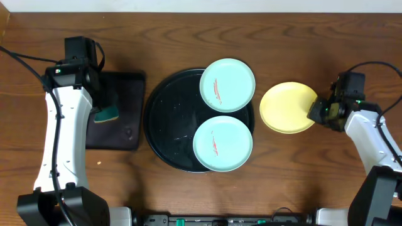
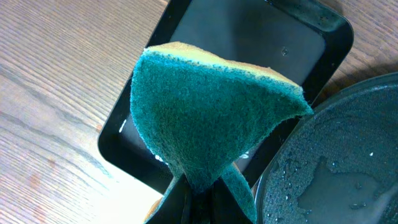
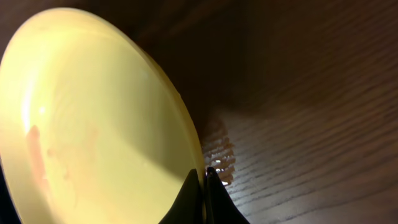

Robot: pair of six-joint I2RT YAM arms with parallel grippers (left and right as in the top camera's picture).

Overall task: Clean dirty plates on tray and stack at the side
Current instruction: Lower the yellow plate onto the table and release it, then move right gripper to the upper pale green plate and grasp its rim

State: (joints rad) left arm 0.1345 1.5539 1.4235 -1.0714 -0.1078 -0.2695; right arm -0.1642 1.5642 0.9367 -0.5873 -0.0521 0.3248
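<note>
Two pale turquoise plates (image 1: 227, 84) (image 1: 222, 143), each with a reddish smear, lie on the right side of the round black tray (image 1: 164, 119). The yellow plate (image 1: 287, 107) is off the tray, to its right. My right gripper (image 1: 314, 112) is shut on the yellow plate's right rim; in the right wrist view the plate (image 3: 87, 124) is tilted above the wood, with a faint pinkish smear, and the fingers (image 3: 204, 177) pinch its edge. My left gripper (image 1: 105, 112) is shut on a green and yellow sponge (image 2: 205, 112) above the rectangular black tray (image 2: 261, 43).
The rectangular black tray (image 1: 119, 110) lies left of the round tray, almost touching it. The round tray's wet surface shows in the left wrist view (image 2: 336, 162). Bare wooden table (image 1: 295, 169) lies right and in front.
</note>
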